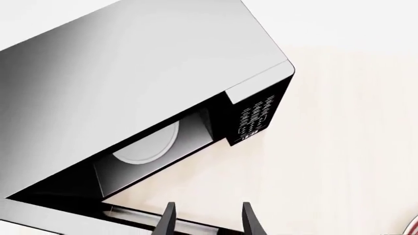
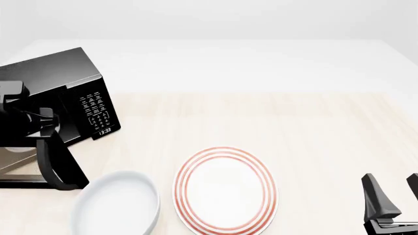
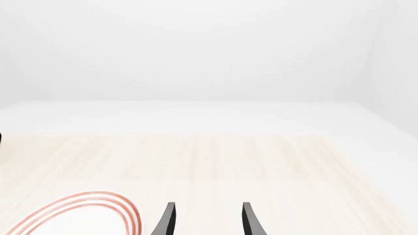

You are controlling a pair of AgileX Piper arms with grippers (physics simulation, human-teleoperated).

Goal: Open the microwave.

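The microwave (image 2: 56, 81) is a glossy black box at the table's left, with its white-marked keypad (image 2: 97, 108) facing right. Its door (image 2: 62, 166) is swung open toward the table's front, and the left wrist view shows the cavity with a white turntable (image 1: 147, 147) inside. The door's edge (image 1: 130, 214) lies just beside my left gripper (image 1: 209, 223), which is open with nothing between its fingers. In the front view the left arm (image 2: 23, 120) covers part of the microwave's front. My right gripper (image 2: 394, 195) is open at the front right, far from the microwave.
A white plate with red rings (image 2: 225, 191) lies at the front centre. A white bowl (image 2: 117, 208) sits to its left, close to the open door. The plate's rim (image 3: 78, 213) also shows in the right wrist view. Light wooden tabletop (image 2: 313, 132) stretches to the right.
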